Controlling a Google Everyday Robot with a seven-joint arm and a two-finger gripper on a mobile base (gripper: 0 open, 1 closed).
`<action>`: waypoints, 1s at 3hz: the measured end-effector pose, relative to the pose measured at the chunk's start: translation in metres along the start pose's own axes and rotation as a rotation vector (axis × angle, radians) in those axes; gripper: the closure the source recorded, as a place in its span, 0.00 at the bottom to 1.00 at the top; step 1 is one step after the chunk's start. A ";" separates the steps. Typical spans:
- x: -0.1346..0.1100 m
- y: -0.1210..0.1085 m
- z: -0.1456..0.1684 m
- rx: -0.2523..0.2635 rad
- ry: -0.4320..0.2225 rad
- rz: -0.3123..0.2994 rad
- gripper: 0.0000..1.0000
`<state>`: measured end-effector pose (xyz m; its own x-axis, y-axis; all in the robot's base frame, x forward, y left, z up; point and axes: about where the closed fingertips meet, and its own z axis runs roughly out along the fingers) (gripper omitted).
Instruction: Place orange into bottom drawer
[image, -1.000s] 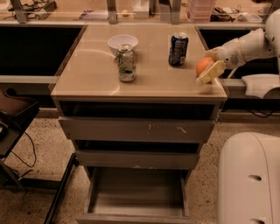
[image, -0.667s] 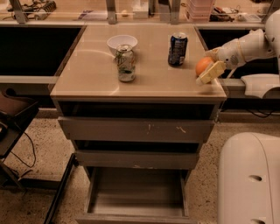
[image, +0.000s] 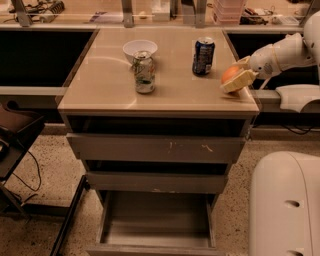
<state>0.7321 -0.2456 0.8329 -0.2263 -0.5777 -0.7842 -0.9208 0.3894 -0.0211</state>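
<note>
The orange (image: 230, 74) sits at the right edge of the cabinet top (image: 110, 85), between the cream fingers of my gripper (image: 237, 76). The gripper comes in from the right on a white arm (image: 282, 52) and is closing around the fruit, low over the top. The bottom drawer (image: 156, 220) is pulled out at the foot of the cabinet; its shallow tray shows nothing inside. The two scuffed drawers (image: 155, 148) above it are slightly out.
A blue soda can (image: 203, 56) stands just left of the orange. A green-silver can (image: 144, 72) and a white bowl (image: 139, 48) stand mid-top. The robot's white base (image: 285, 205) is at lower right. A dark cart (image: 15, 135) is at left.
The gripper and the orange have hardly moved; they stay at the right edge of the cabinet top.
</note>
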 end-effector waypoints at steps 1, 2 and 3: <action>0.000 0.000 0.000 0.000 0.000 0.000 0.64; -0.005 0.005 -0.022 0.028 0.000 -0.020 0.87; -0.021 0.018 -0.090 0.156 -0.047 -0.087 1.00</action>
<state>0.6914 -0.2909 0.9046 -0.1291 -0.5815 -0.8032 -0.8752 0.4477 -0.1835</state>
